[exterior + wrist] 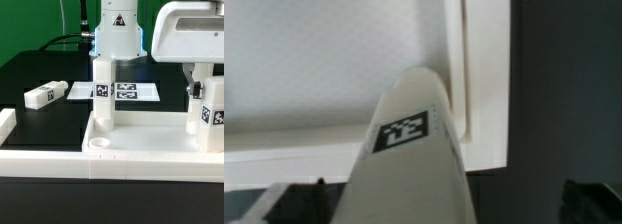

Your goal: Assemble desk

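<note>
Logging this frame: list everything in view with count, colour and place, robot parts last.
tabletop: 1, white, front of the table.
upright legs: 3, white, tagged, in the tabletop, one toward the exterior view's left and two toward its right.
lying leg: 1, white, tagged, on the table at the exterior view's left.
marker board: 1, white, flat behind the tabletop.
border bars: 2 seen, white, exterior view's left and front.
table: 1, black.
arm: 1, white, at the back.
gripper: 1, apparently open around one of the exterior view's right legs.
</note>
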Tool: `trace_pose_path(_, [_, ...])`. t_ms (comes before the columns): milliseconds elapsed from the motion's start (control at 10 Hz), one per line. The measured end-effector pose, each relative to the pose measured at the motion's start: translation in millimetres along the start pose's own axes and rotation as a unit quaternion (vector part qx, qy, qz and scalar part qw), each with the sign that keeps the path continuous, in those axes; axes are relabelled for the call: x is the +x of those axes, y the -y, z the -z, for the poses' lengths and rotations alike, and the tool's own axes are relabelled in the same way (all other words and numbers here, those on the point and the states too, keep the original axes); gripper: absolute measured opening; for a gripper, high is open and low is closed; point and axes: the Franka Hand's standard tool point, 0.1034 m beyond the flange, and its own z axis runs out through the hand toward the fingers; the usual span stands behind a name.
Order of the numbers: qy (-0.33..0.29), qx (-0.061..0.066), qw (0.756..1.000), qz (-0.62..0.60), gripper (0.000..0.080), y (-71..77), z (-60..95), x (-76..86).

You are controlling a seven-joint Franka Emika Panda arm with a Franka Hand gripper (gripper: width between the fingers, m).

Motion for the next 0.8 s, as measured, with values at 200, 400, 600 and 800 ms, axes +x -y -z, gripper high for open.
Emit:
trace_pose_path(200, [0.0, -0.003, 0.999, 0.043, 0.0649, -1.8, 0.0, 0.4])
trace_pose_path(400, [0.0, -0.009, 0.99, 0.138, 0.0649, -7.6, -0.1, 1.9])
trace_pose_path(600, [0.0, -0.01, 0.991, 0.135, 0.0602, -10.4, -0.2, 2.6])
trace_pose_path(800, [0.0, -0.01, 0.993, 0.115, 0.0289, -10.5, -0.2, 2.6])
